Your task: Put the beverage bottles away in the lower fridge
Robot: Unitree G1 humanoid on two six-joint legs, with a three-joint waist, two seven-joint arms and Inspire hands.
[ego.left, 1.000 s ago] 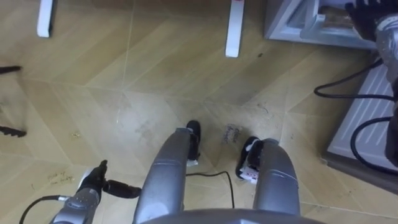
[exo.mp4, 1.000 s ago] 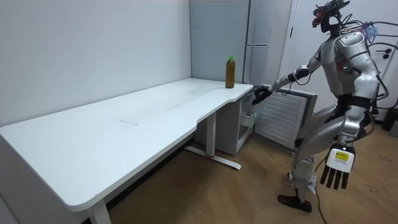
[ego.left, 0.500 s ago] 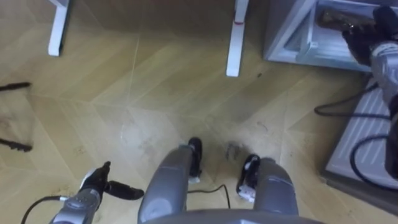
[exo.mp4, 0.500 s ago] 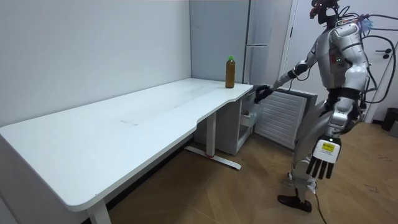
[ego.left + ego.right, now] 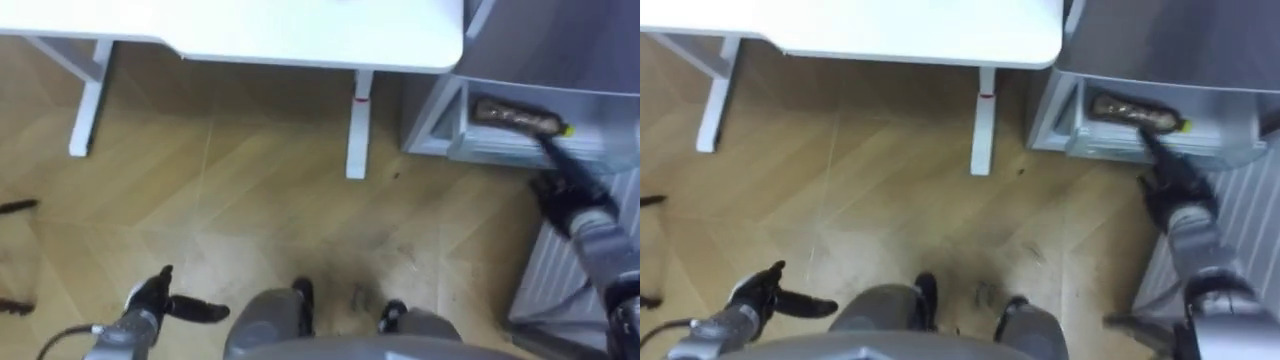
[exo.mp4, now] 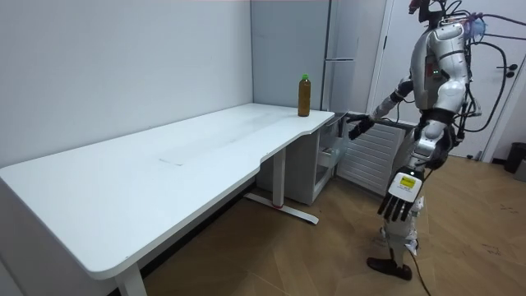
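Largest in your field are the pale herringbone wooden floor [image 6: 312, 255] and the plain grey wall [image 6: 123, 57], with the long white rectangular desk [image 6: 164, 164] set along that wall. At the desk's far end stands the tall grey fridge [image 6: 353, 41]. Its open lower compartment [image 5: 440, 120] lies just beside the desk's corner, and the corner overhangs the approach on your left. The white ribbed door panel [image 6: 367, 160] hangs open on the other side, so the robot stands between desk end and door, facing the compartment. The white flat desk leg [image 5: 355, 125] stands on the floor near the compartment's left wall. One brown plastic drink bottle with a green cap [image 6: 304, 95] stands upright on the desk's far corner, well apart from both hands. A second brown bottle with a yellow-green cap [image 5: 512, 118] lies on its side inside the lower compartment. The right hand [image 5: 568, 198] draws back from it, a finger stretched straight out near the cap end and holding nothing; you cannot tell whether it touches. The left hand [image 6: 400, 196] hangs low beside the leg, fingers straight and empty.
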